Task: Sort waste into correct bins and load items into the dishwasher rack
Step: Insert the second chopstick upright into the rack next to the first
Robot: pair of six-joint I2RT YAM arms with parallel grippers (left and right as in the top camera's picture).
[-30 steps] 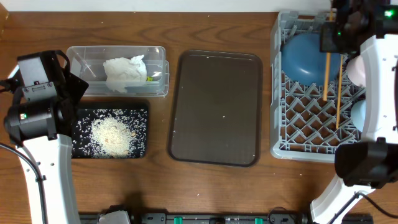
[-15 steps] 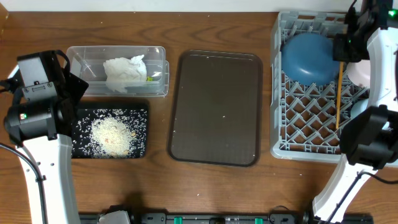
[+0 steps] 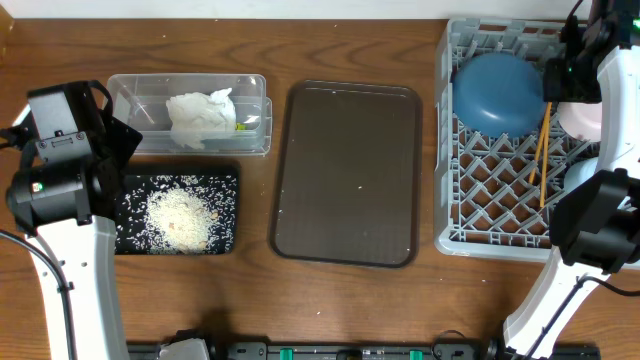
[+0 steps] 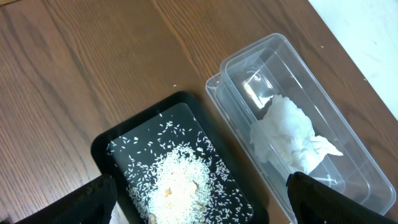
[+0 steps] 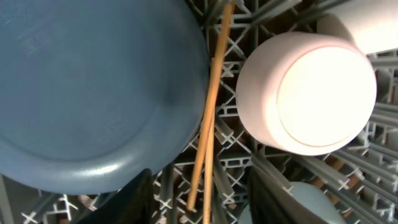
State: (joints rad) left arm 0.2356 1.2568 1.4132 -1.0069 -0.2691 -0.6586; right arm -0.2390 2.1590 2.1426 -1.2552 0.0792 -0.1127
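Observation:
The grey dishwasher rack at the right holds an upside-down dark-blue bowl, a white-pinkish bowl and a light-blue bowl. Two wooden chopsticks lie on the rack's lattice between the dark-blue bowl and the white-pinkish bowl. My right gripper hangs open over them, fingers clear on both sides. My left gripper is open above the rice in the black tray. The clear tub holds the crumpled napkin and a small wrapper.
A large dark brown serving tray lies in the middle of the wooden table, between the bins and the rack. The clear tub sits behind the black tray at the left.
My right gripper has opened and let go of one chopstick, which now lies with the other in the rack beside the dark-blue bowl. The left arm has not moved.

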